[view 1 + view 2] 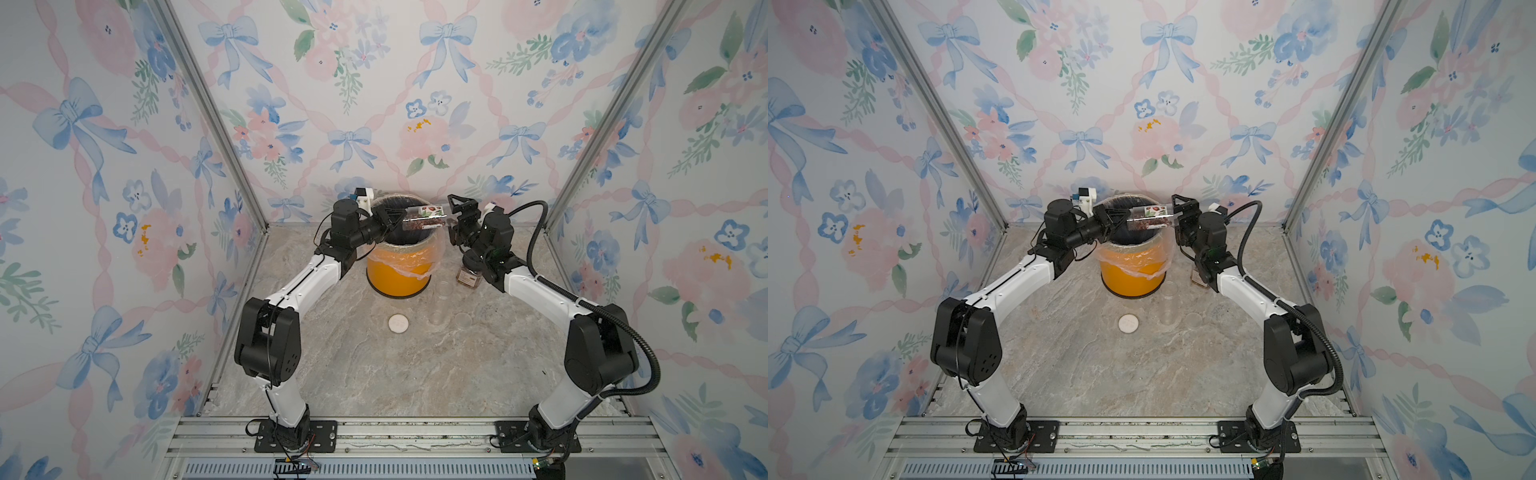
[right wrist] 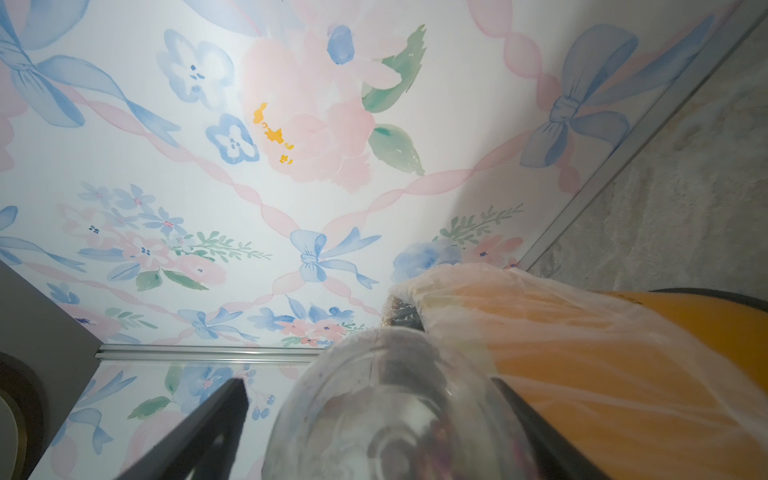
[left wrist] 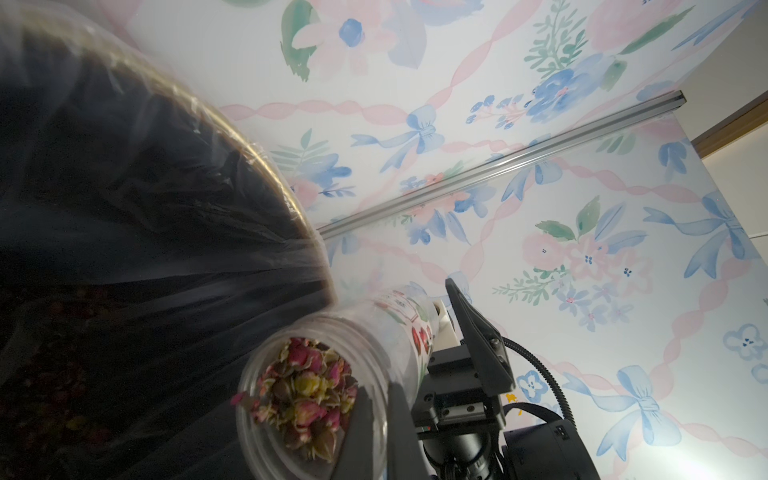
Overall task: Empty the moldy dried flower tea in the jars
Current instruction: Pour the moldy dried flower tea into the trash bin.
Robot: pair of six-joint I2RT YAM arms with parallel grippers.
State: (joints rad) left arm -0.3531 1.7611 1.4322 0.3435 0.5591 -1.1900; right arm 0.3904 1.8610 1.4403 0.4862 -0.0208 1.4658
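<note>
Robot lab booth, floral wallpaper panels (image 1: 374, 83), aluminium frame rails (image 1: 215, 124), marble-look tabletop (image 1: 415, 374).

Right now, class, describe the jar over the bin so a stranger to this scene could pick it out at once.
Find the orange, plastic-lined bin at the back of the marbled table. Across its mouth, in the air, lies a tall slim clear jar of dried rosebuds. Unlike the black-lidded jar standing on the table, it is lidless, sideways and floral-labelled.

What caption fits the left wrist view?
Uncapped labelled jar of dried flower tea tipped sideways at the lined bin.
</note>
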